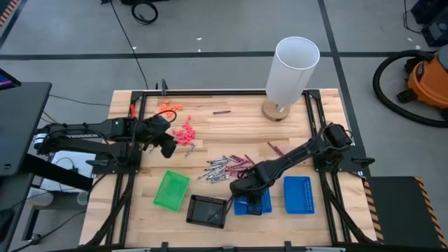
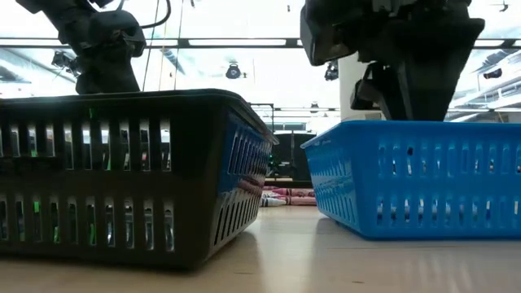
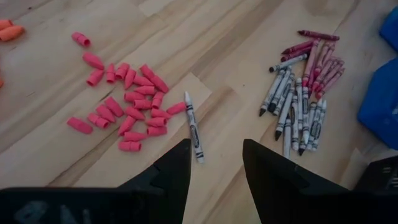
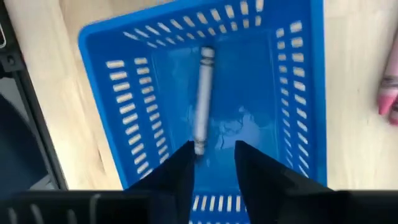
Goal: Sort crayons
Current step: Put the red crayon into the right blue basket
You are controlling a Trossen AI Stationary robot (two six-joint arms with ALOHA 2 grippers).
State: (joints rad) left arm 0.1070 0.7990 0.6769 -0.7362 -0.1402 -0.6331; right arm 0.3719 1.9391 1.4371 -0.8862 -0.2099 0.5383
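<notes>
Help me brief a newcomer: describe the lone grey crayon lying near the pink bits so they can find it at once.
On the wooden table, look beside the left gripper for the cluster of pink chunky bits. At the cluster's edge toward the main crayon pile lies one grey-white crayon. It is long, thin and alone, unlike the stubby pink bits.

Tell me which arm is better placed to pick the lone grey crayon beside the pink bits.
Left: its open claw hovers over that crayon; the right claw is over the blue basket.

The bench (image 1: 231,126) is pale matt wood; on it, slotted glossy plastic trays (image 1: 299,194) and paper-wrapped crayons (image 3: 298,106).
</notes>
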